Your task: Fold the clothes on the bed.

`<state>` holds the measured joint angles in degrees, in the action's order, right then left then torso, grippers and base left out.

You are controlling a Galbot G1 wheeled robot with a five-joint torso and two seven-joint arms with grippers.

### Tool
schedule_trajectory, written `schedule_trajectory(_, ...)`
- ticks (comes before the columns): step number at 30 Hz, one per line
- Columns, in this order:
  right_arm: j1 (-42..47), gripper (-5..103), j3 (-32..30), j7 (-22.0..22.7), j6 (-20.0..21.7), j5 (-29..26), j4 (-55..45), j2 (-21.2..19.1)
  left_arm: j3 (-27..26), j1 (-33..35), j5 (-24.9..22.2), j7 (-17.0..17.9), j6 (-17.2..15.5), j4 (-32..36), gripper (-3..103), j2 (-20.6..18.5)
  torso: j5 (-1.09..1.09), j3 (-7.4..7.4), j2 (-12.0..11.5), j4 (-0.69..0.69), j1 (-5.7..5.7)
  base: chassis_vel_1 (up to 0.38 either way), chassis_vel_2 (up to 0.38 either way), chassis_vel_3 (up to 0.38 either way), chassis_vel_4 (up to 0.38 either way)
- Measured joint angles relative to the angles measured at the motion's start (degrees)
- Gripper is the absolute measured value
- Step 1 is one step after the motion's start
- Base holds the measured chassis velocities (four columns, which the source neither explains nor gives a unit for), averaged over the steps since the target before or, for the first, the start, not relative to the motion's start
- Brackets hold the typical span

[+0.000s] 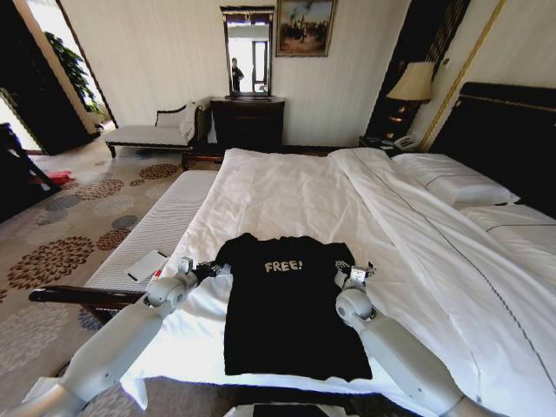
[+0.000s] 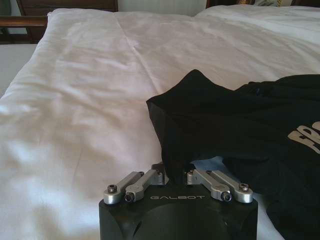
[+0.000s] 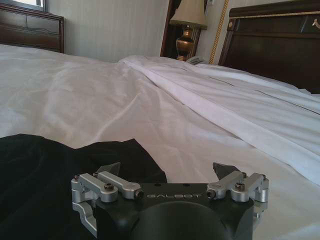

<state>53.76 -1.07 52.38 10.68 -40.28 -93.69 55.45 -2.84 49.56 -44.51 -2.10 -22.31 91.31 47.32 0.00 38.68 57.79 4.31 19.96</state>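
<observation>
The clothes are one black T-shirt (image 1: 287, 304) with white "FREE!" lettering, lying flat and face up near the foot of the bed (image 1: 287, 187). My left gripper (image 1: 207, 270) is at the shirt's left sleeve; in the left wrist view it (image 2: 175, 174) is shut on the sleeve's edge (image 2: 195, 105), which is lifted into a peak. At the shirt's right sleeve, my right gripper (image 1: 357, 272) stands open (image 3: 167, 171), its fingers (image 3: 111, 169) spread just above the sleeve's edge (image 3: 120, 152) and the white sheet.
A pale upholstered bench (image 1: 161, 226) runs along the bed's left side with a white pad (image 1: 146, 265) on it. The dark headboard (image 1: 508, 130) and pillows (image 1: 452, 178) are at right. A chaise (image 1: 152, 132), dresser (image 1: 248, 122) and lamp (image 1: 412, 84) stand by the far wall.
</observation>
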Motion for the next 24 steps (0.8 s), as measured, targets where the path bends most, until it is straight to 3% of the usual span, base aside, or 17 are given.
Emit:
schedule_trajectory(1,0.0,100,0.0,0.0,0.0,0.0,0.0,0.0,0.0,0.0,0.0,0.0,0.0,0.0,19,0.0,0.00,0.00,0.0,0.00,0.00,0.000,0.000,0.000,0.000)
schedule_trajectory(4,0.0,100,0.0,0.0,0.0,0.0,-0.3,-0.1,-1.9,0.7,-1.0,0.1,0.1,0.8,3,0.1,0.00,0.00,0.0,0.00,0.00,0.000,0.000,0.000,0.000)
schedule_trajectory(6,0.0,100,0.0,0.0,0.0,0.0,-0.3,-0.1,-2.7,1.0,-1.5,0.2,0.2,1.1,1,0.2,0.00,0.00,0.0,0.00,0.00,0.000,0.000,0.000,0.000)
schedule_trajectory(18,-0.1,100,0.1,0.1,0.0,0.1,-0.6,-0.2,-13.4,3.3,-10.7,1.4,-0.2,6.3,0,1.2,0.00,0.00,0.0,0.00,0.00,0.000,0.000,0.000,0.000)
schedule_trajectory(24,0.0,100,0.2,0.2,0.1,0.2,-0.8,-0.2,-14.7,3.7,-11.3,1.8,-0.3,6.3,0,1.5,0.00,0.00,0.0,0.00,0.00,0.000,0.000,0.000,0.000)
